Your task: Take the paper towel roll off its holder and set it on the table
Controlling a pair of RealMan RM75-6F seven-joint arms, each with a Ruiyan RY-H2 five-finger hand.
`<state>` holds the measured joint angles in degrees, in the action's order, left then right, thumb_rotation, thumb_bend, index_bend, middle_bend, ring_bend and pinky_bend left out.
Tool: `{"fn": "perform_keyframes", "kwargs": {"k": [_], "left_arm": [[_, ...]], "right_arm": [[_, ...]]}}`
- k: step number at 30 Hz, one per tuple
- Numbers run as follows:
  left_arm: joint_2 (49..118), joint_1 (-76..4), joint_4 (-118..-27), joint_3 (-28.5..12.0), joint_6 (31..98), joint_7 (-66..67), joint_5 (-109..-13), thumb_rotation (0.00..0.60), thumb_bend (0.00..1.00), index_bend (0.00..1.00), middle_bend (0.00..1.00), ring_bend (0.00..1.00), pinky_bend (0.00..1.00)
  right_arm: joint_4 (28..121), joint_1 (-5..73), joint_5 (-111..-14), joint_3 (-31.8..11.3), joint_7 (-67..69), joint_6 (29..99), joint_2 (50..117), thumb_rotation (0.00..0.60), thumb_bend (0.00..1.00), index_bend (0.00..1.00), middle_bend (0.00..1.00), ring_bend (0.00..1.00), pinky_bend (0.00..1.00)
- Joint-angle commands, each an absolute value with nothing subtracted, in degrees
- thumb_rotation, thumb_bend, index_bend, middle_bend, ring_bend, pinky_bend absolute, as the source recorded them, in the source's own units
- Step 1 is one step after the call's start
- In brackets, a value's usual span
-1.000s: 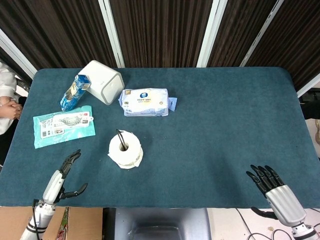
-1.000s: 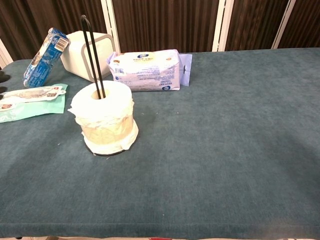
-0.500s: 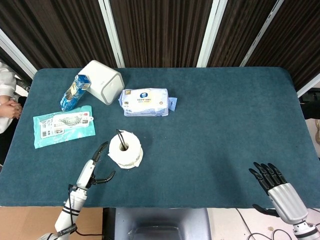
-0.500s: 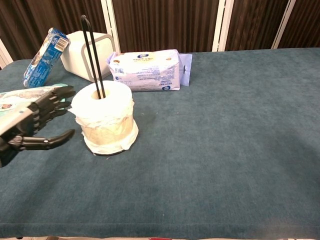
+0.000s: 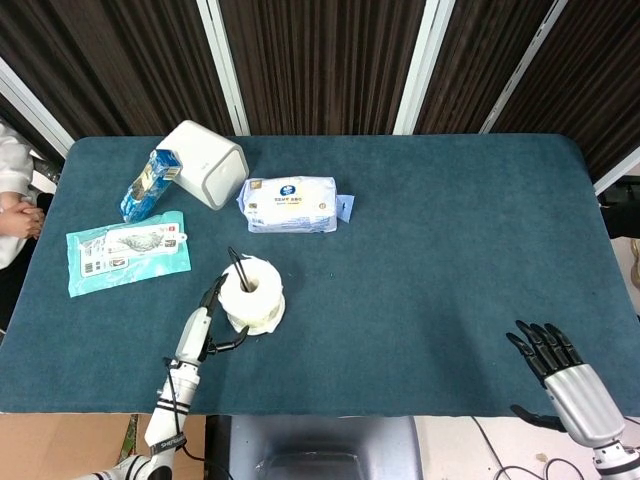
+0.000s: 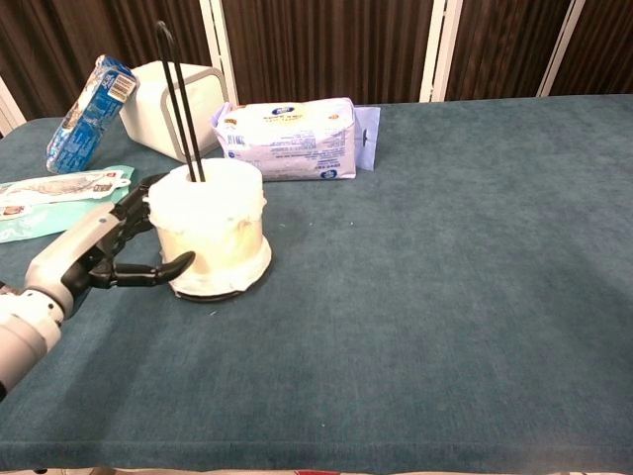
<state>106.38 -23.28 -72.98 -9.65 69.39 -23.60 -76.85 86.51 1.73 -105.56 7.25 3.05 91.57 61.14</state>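
Teal table (image 5: pixel 450 250): left hand (image 6: pixel 104 252) grips paper towel roll (image 6: pixel 210 228); right hand (image 5: pixel 565 375) spread wide near edge.

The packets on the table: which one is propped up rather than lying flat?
The blue packet, leaning tilted against the white box. The teal packet and the white tissue pack both lie flat.

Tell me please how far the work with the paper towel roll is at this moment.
Done: the left hand has reached the paper towel roll, with fingers around its left side and the thumb against its lower front. In hand: taking hold of the roll. Left: everything else, since the roll is on its holder with the black rod through its core; it must be lifted off and set on the table. The right hand waits open at the near edge.
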Motion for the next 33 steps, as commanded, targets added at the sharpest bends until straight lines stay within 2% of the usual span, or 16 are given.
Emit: {"fn": "perform_keyframes", "kwargs": {"k": [1, 5, 6, 8, 9, 11, 15, 17, 20, 23, 29, 33], "left_arm": [[107.5, -23.9, -74.8, -12.4, 67.6, -19.4, -72.7, 0.574, 0.32, 0.0, 0.0, 0.0, 0.06], [108.8, -24.2, -74.5, -14.2, 68.3, -17.1, -70.8, 0.579, 0.35, 0.0, 0.0, 0.02, 0.18], [108.9, -24.3, -74.5, -14.4, 68.4, -17.0, -70.7, 0.579, 0.35, 0.0, 0.0, 0.04, 0.21], [108.8, -24.2, -74.9, -14.4, 68.4, -16.8, -70.7, 0.585, 0.36, 0.02, 0.05, 0.16, 0.3], [108.7, -24.2, -75.2, -14.4, 68.3, -16.9, -70.7, 0.589, 0.38, 0.08, 0.13, 0.25, 0.36], [108.3, -23.8, -76.4, -14.1, 68.5, -17.7, -71.0, 0.6, 0.41, 0.27, 0.32, 0.43, 0.5], [108.3, -23.3, -77.2, -14.0, 69.8, -18.7, -71.9, 0.6, 0.51, 0.57, 0.6, 0.67, 0.7], [108.7, -23.2, -77.4, -14.4, 70.8, -18.5, -72.1, 0.6, 0.6, 0.7, 0.72, 0.76, 0.78], [109.5, -23.0, -77.5, -15.0, 72.4, -18.7, -72.6, 0.6, 0.71, 0.8, 0.79, 0.82, 0.85], [110.5, -22.9, -77.5, -15.8, 75.6, -19.6, -74.5, 0.6, 0.77, 0.84, 0.82, 0.85, 0.87], [111.2, -23.3, -79.3, -18.0, 82.3, -21.2, -79.5, 0.6, 0.78, 0.85, 0.82, 0.85, 0.87], [110.0, -24.2, -82.5, -19.9, 84.0, -19.0, -80.9, 0.6, 0.78, 0.85, 0.82, 0.85, 0.87]], "right_arm": [[86.4, 1.8, -105.7, 7.3, 3.3, 91.5, 61.0, 0.6, 0.0, 0.0, 0.0, 0.0, 0.0], [86.4, 1.8, -105.7, 7.3, 3.8, 91.7, 60.8, 0.6, 0.0, 0.0, 0.0, 0.0, 0.0], [86.3, 1.7, -105.7, 7.3, 3.9, 91.8, 60.7, 0.6, 0.0, 0.0, 0.0, 0.0, 0.0], [86.2, 1.7, -105.7, 7.3, 4.1, 91.9, 60.7, 0.6, 0.0, 0.0, 0.0, 0.0, 0.0], [86.2, 1.7, -105.7, 7.3, 4.1, 91.8, 60.7, 0.6, 0.0, 0.0, 0.0, 0.0, 0.0], [86.2, 1.7, -105.7, 7.4, 4.1, 91.9, 60.7, 0.6, 0.0, 0.0, 0.0, 0.0, 0.0], [86.1, 1.6, -105.9, 7.4, 4.3, 92.1, 60.6, 0.6, 0.0, 0.0, 0.0, 0.0, 0.0], [86.1, 1.5, -105.9, 7.4, 4.4, 92.2, 60.5, 0.6, 0.0, 0.0, 0.0, 0.0, 0.0], [86.0, 1.5, -106.0, 7.5, 4.6, 92.3, 60.4, 0.6, 0.0, 0.0, 0.0, 0.0, 0.0], [86.0, 1.5, -106.0, 7.5, 4.8, 92.3, 60.3, 0.6, 0.0, 0.0, 0.0, 0.0, 0.0], [86.2, 1.6, -106.2, 7.8, 5.1, 91.9, 60.0, 0.6, 0.0, 0.0, 0.0, 0.0, 0.0], [86.2, 1.6, -106.5, 8.0, 4.9, 91.7, 59.8, 0.6, 0.0, 0.0, 0.0, 0.0, 0.0]]}}
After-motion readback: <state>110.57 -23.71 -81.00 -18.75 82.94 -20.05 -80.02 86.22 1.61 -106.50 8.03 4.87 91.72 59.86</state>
